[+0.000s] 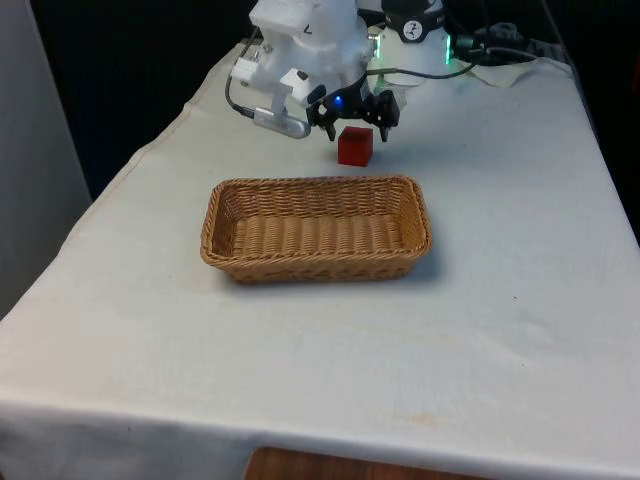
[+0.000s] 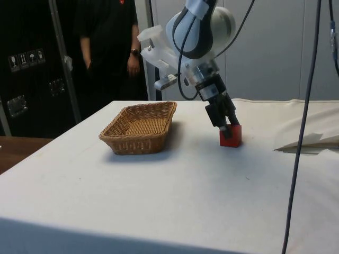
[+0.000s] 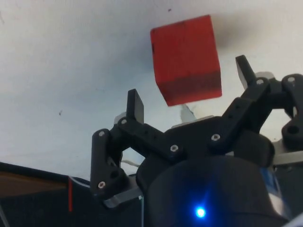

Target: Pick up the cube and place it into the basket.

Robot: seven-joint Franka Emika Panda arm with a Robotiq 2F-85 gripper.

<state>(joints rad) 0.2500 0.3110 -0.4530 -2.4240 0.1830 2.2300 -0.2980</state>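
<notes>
The cube [image 1: 355, 146] sat on the cloth just behind the basket's [image 1: 316, 187] far rim, apart from it. The gripper [image 3: 189, 97] hung above, jaws spread wider than the cube, touching nothing.

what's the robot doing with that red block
The robot's hand is open and just above the red cube, not yet down around it or closed on it. The cube sits on the white cloth just behind the wicker basket, which has nothing in it. A person stands behind the table.
</notes>
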